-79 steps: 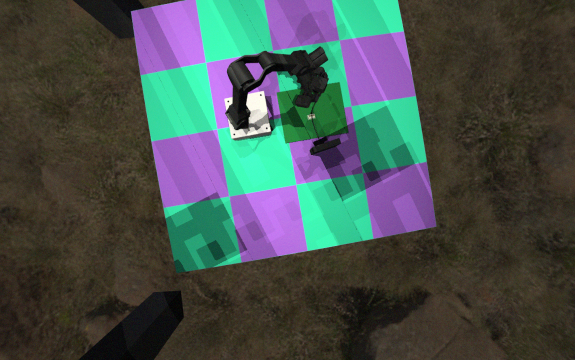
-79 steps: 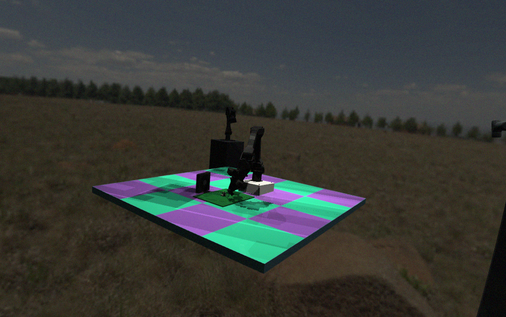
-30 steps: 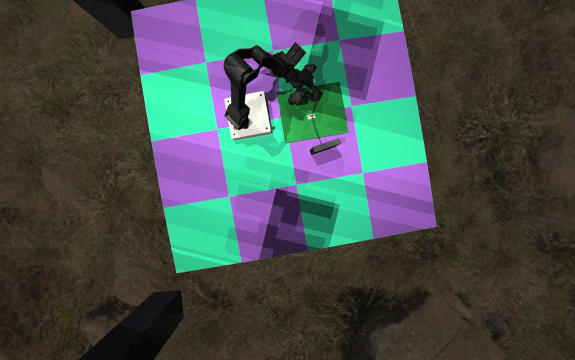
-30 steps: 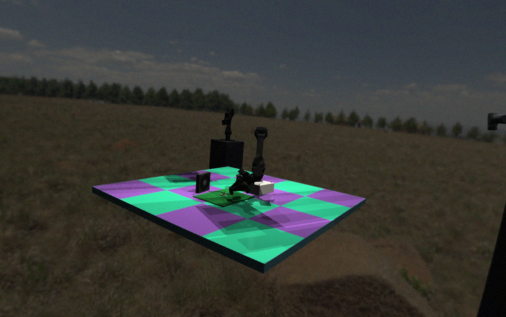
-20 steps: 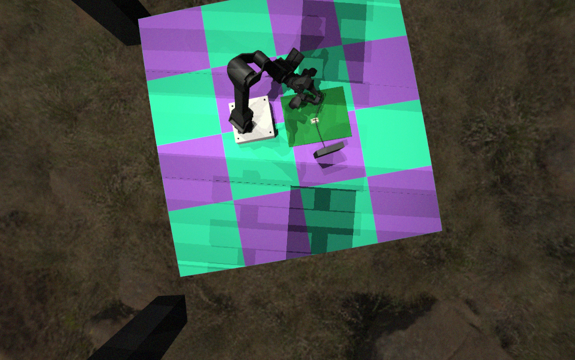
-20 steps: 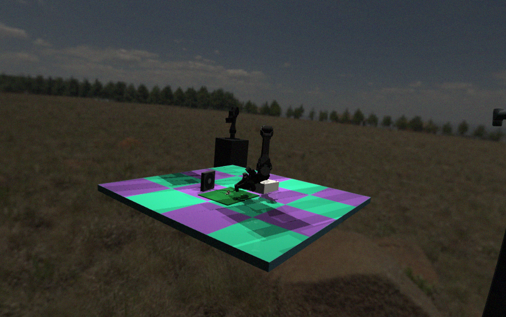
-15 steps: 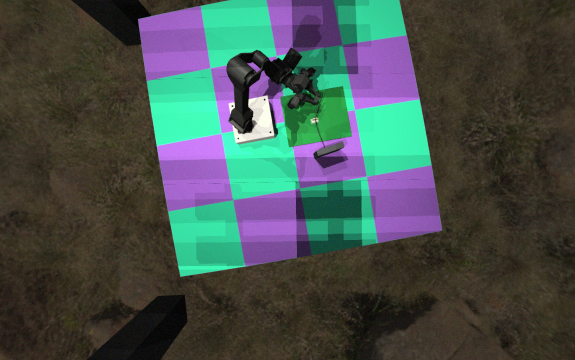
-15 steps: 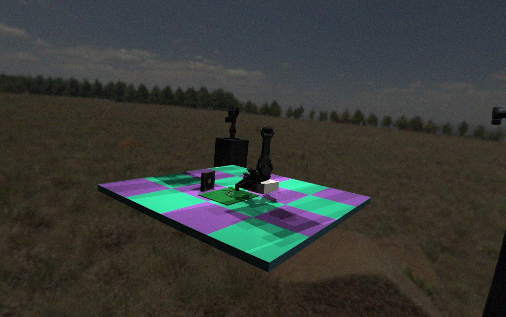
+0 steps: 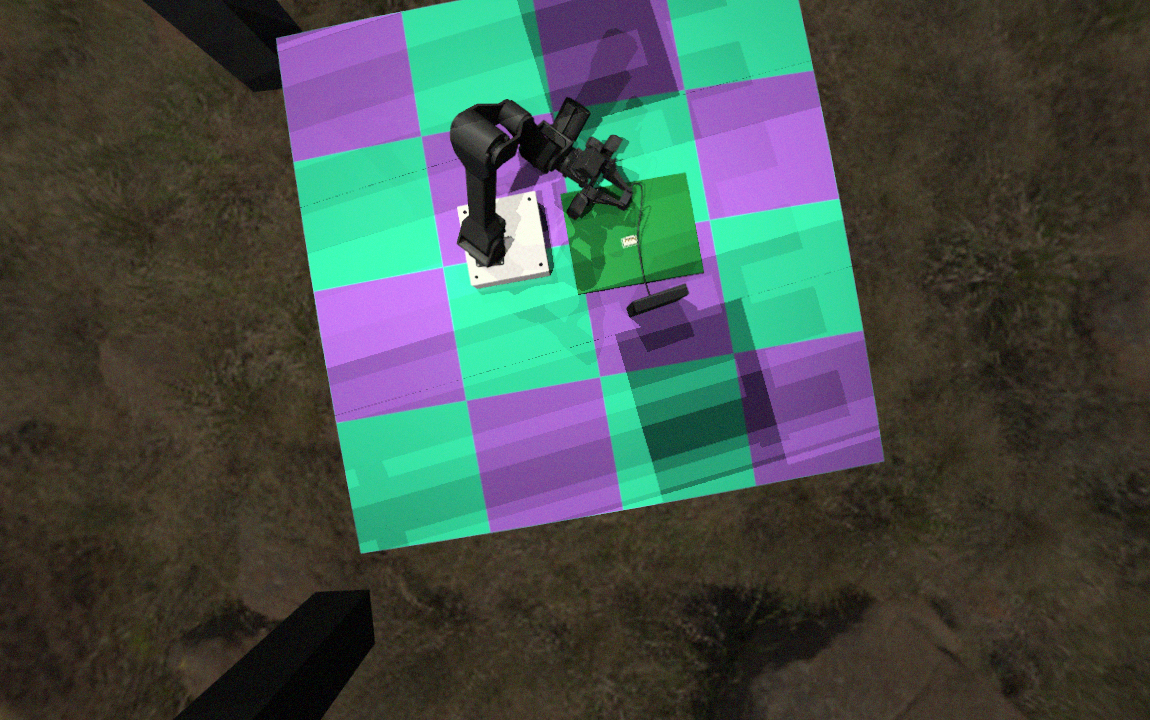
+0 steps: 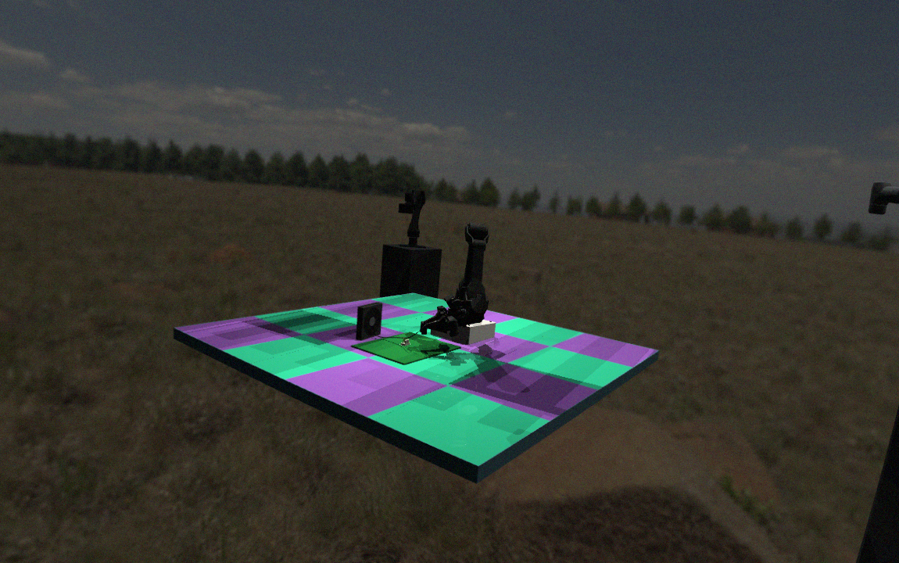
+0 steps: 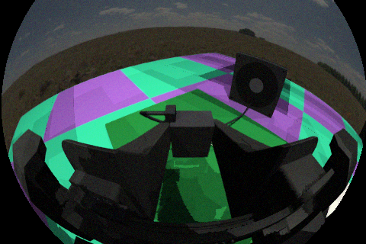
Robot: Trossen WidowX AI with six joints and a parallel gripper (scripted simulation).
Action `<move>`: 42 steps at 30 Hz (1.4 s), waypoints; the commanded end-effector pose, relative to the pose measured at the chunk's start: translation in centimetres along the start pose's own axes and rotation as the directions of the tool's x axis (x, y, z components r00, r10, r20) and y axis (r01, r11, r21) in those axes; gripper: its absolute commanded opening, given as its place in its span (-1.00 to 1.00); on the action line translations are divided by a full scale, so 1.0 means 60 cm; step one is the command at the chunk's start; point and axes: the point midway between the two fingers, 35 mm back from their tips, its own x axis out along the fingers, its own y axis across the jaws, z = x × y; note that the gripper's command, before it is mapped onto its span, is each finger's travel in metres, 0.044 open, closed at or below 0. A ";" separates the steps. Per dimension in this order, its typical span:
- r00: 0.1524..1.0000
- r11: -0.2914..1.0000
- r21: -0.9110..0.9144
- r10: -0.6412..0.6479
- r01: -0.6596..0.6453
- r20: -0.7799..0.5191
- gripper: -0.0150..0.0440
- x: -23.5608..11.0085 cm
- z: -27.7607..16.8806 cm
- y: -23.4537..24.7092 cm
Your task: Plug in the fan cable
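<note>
Plug (image 11: 191,131) is sitting pinched in the hand (image 11: 191,148) above the board (image 9: 664,234), well short of the header (image 9: 629,240), so seating and release are remaining.

The fan (image 9: 656,299) is standing just beyond the board's (image 9: 664,246) edge, its cable (image 9: 639,234) crossing the board beside the header (image 9: 628,240).

header pins (image 9: 629,240) too small (top view), plug's underside hidden
</note>
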 end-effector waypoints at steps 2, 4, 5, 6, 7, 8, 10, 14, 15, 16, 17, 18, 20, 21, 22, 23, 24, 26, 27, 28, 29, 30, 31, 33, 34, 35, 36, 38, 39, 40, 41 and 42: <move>0.999 1.000 0.017 -0.007 0.006 0.038 -0.49 -0.007 0.002 -0.010; 0.999 1.000 0.018 -0.007 0.006 0.041 -0.49 -0.008 0.003 -0.010; 0.999 1.000 0.017 -0.006 0.005 0.038 -0.49 -0.007 0.004 -0.009; 0.999 1.000 0.015 -0.005 0.004 0.034 -0.49 -0.007 0.005 -0.008; 1.000 1.000 0.012 -0.003 0.003 0.029 -0.49 -0.007 0.007 -0.006; 1.000 1.000 0.011 -0.002 0.002 0.025 -0.49 -0.006 0.009 -0.005; 1.000 1.000 0.009 -0.001 0.001 0.021 -0.49 -0.006 0.010 -0.004; 1.000 1.000 0.009 -0.001 0.001 0.021 -0.49 -0.006 0.010 -0.004; 1.000 1.000 0.009 -0.001 0.001 0.021 -0.49 -0.006 0.010 -0.004; 1.000 1.000 0.009 -0.001 0.001 0.022 -0.49 -0.006 0.010 -0.004; 1.000 1.000 0.009 -0.002 0.002 0.022 -0.49 -0.007 0.012 -0.005; 1.000 1.000 0.009 -0.003 0.003 0.023 -0.49 -0.007 0.013 -0.006; 1.000 1.000 0.008 -0.005 0.004 0.025 -0.49 -0.008 0.017 -0.007; 1.000 1.000 0.008 -0.005 0.005 0.025 -0.49 -0.008 0.017 -0.007; 1.000 1.000 0.008 -0.005 0.005 0.025 -0.49 -0.008 0.017 -0.007; 1.000 1.000 0.008 -0.005 0.005 0.025 -0.49 -0.008 0.017 -0.007; 1.000 1.000 0.008 -0.005 0.005 0.025 -0.49 -0.008 0.017 -0.007; 1.000 1.000 0.008 -0.005 0.005 0.025 -0.49 -0.008 0.017 -0.007; 1.000 1.000 0.008 -0.005 0.005 0.025 -0.49 -0.008 0.017 -0.007; 1.000 1.000 0.008 -0.005 0.005 0.025 -0.49 -0.008 0.017 -0.007; 1.000 1.000 0.008 -0.005 0.005 0.025 -0.49 -0.007 0.016 -0.007; 1.000 1.000 0.008 -0.005 0.005 0.025 -0.49 -0.007 0.015 -0.008; 1.000 1.000 0.008 -0.005 0.005 0.025 -0.49 -0.007 0.014 -0.008; 1.000 1.000 0.008 -0.005 0.005 0.025 -0.49 -0.006 0.011 -0.009; 1.000 1.000 0.008 -0.005 0.005 0.025 -0.49 -0.006 0.009 -0.009; 1.000 1.000 0.008 -0.005 0.005 0.025 -0.49 -0.005 0.008 -0.010; 1.000 1.000 0.008 -0.005 0.005 0.025 -0.49 -0.005 0.007 -0.010; 1.000 1.000 0.008 -0.005 0.005 0.025 -0.49 -0.004 0.004 -0.010; 1.000 1.000 0.008 -0.005 0.005 0.025 -0.49 -0.004 0.002 -0.010; 1.000 1.000 0.008 -0.005 0.005 0.025 -0.49 -0.003 0.001 -0.010; 1.000 1.000 0.008 -0.005 0.005 0.025 -0.49 -0.003 -0.001 -0.010; 1.000 1.000 0.008 -0.005 0.005 0.025 -0.49 -0.003 -0.002 -0.010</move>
